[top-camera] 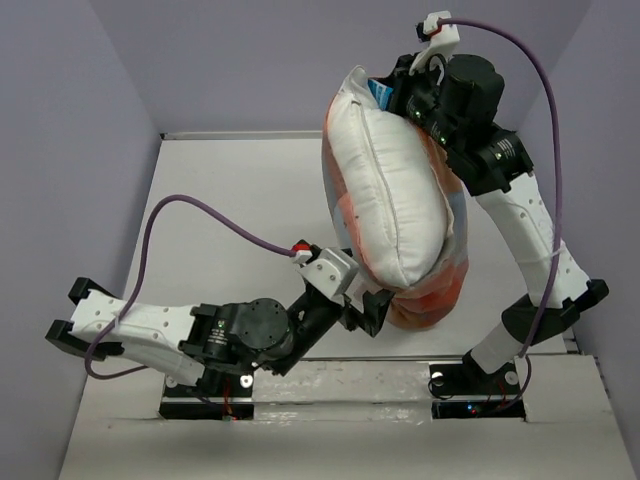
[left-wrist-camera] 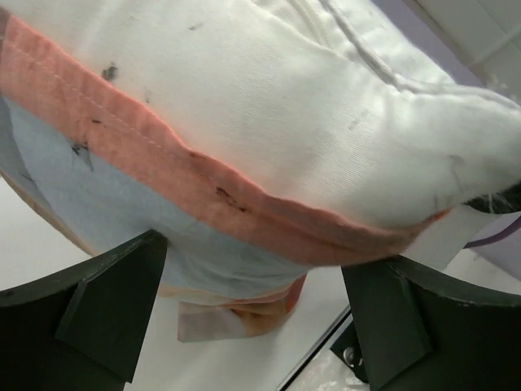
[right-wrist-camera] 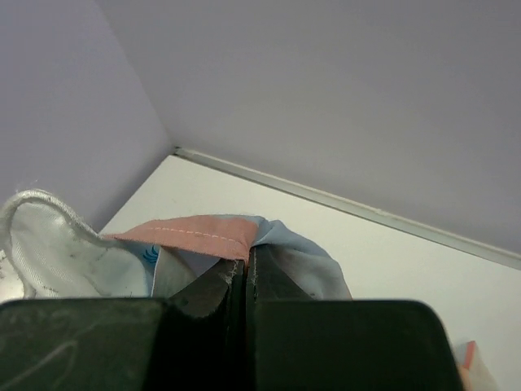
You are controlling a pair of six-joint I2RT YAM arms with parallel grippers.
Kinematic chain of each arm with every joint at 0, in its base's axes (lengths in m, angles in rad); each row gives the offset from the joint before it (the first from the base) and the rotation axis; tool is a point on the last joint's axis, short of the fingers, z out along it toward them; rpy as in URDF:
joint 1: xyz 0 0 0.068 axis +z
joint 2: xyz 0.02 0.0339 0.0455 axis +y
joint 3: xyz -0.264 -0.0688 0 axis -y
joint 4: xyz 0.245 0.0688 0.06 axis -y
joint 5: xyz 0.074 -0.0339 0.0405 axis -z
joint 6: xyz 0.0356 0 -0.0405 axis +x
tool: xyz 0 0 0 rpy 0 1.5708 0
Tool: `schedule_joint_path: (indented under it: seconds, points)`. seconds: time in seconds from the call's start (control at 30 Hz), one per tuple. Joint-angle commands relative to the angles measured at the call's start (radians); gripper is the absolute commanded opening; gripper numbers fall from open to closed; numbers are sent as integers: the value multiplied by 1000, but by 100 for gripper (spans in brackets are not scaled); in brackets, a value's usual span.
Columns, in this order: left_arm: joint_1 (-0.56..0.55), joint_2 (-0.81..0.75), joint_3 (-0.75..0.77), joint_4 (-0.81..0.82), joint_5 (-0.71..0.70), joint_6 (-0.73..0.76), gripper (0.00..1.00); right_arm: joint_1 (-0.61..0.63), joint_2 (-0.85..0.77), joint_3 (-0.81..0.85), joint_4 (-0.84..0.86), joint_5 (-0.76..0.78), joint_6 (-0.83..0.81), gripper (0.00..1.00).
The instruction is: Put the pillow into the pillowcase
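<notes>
Pale lavender walls [top-camera: 80,150] close in a white worktop [top-camera: 230,200], bare where it shows, with a light strip running along the foot of the back wall.

The pillow [top-camera: 385,190] hangs clear of that surface, on end, its blue tag [top-camera: 380,92] uppermost. Its lower end sits down in the checked pillowcase [top-camera: 435,300], while most of the white face and its seam are uncovered.

The right pincer [right-wrist-camera: 246,269] is pressed together on the orange-and-blue hem at the top. Held this high, the load's own weight probably helps it sink into the sack.

The left pincer [left-wrist-camera: 252,326] is held high beside the near edge of the pillowcase's mouth, its two dark fingers spread wide. The orange hem and the bulging white cushion lie just ahead of them, gripped by neither. It looks placed to catch the free edge of the mouth and draw it up over the cushion.

The task seems roughly halfway. A thin hem held at one spot could slip.
</notes>
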Motion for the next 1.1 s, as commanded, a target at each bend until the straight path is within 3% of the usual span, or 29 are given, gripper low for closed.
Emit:
schedule_joint_path:
  seconds: [0.0, 0.1, 0.17, 0.2, 0.23, 0.3, 0.57, 0.67, 0.7, 0.77, 0.8, 0.83, 0.9, 0.93, 0.97, 1.0, 1.03, 1.07]
  points:
    - [-29, -146, -117, 104, -142, -161, 94, 49, -65, -126, 116, -197, 52, 0]
    - [-93, -287, -200, 135, -288, -164, 88, 150, 35, -135, 117, -240, 36, 0]
    - [-183, -346, -238, 218, -494, -82, 86, 196, 92, -128, 114, -266, 23, 0]
    - [-216, -352, -257, 486, -620, 195, 85, 222, 151, -121, 113, -287, 24, 0]
    - [-237, -343, -296, 678, -650, 392, 85, 231, 179, -105, 111, -318, 29, 0]
    - [-237, -311, -292, 1010, -646, 811, 84, 245, 231, -88, 111, -326, 39, 0]
    - [-236, -84, 13, 1023, -534, 1087, 82, 282, 433, 54, 70, -318, 66, 0]
    - [-236, -32, 33, 1374, -434, 1412, 82, 282, 410, 14, 71, -249, 43, 1]
    - [-236, -21, 42, 1440, -413, 1472, 83, 282, 384, 2, 73, -201, 33, 15]
    - [-213, -7, 45, 1559, -365, 1545, 86, 256, 347, -29, 65, -176, 41, 54]
    - [-187, -11, 41, 1554, -365, 1525, 87, 239, 322, -41, 59, -186, 50, 70]
    - [-112, -43, 13, 1469, -377, 1476, 88, 203, 258, -92, 58, -192, 76, 72]
    - [-15, -97, -28, 1218, -386, 1088, 89, 175, 165, -184, 61, -154, 99, 73]
    - [37, -129, -37, 824, -367, 892, 90, 164, 49, -245, 67, -113, 114, 73]
    - [147, -178, -39, 624, -336, 699, 90, 164, -16, -399, 96, -43, 124, 72]
    - [199, -197, -47, 377, -270, 407, 91, 164, -84, -490, 120, -31, 163, 72]
    - [248, -214, -60, 316, -244, 319, 91, 164, -150, -581, 140, -19, 188, 71]
    - [328, -232, -102, 209, -219, 181, 93, 164, -275, -771, 177, -8, 244, 65]
